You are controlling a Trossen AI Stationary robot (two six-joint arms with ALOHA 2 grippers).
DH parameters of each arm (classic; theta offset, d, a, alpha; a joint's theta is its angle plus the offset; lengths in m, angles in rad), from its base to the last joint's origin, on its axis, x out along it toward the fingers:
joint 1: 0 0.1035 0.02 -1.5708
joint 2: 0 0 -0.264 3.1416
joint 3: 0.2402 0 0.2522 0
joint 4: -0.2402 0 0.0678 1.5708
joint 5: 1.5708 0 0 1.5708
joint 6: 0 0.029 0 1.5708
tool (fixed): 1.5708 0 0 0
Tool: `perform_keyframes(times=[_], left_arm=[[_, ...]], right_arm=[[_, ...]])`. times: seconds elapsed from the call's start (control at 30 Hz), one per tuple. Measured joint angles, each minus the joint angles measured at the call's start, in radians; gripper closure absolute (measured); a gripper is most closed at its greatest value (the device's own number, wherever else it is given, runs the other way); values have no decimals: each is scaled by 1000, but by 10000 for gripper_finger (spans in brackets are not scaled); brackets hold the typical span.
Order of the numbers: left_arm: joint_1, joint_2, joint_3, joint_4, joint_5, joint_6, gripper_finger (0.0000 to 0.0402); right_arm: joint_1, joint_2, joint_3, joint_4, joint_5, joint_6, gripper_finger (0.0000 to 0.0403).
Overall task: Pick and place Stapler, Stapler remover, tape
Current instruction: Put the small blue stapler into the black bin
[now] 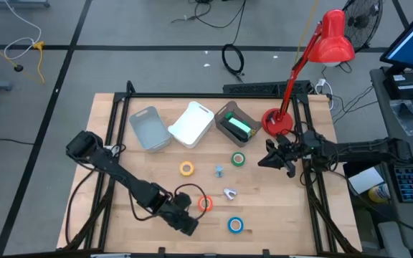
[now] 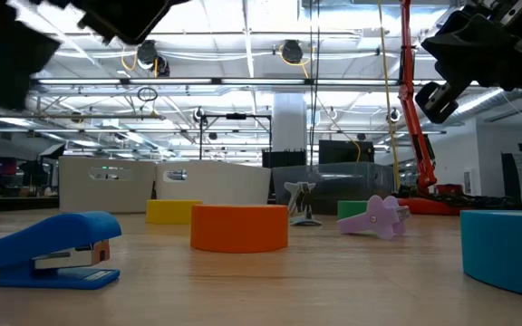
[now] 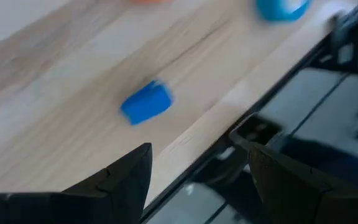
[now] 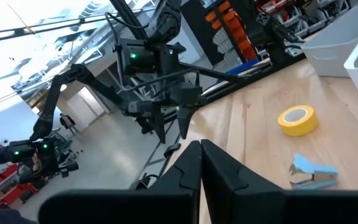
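While your left gripper (image 1: 189, 226) hovers spread at six o'clock, pinch the rigid blue stapler across its body; your right gripper (image 1: 269, 159) waits pressed together at three o'clock.

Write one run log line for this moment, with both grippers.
left gripper: open, empty, above table's front edge | right gripper: shut, empty, raised | blue stapler: on table

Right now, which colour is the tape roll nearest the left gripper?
Orange tape roll, beside the left gripper; best in the low view.
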Motion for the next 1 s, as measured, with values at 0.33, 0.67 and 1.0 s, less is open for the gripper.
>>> perform_keyframes(times=[0.33, 0.67, 1.0], left_arm=[[-9, 0, 0, -168, 17, 143, 133], [-11, 0, 0, -127, -151, 794, 133], [-63, 0, 0, -43, -210, 1010, 134]], right_arm=[[0, 3, 0, -21, 2, -9, 402], [-3, 3, 1, -43, 29, -2, 402], [-3, 3, 1, -51, 61, 2, 401]])
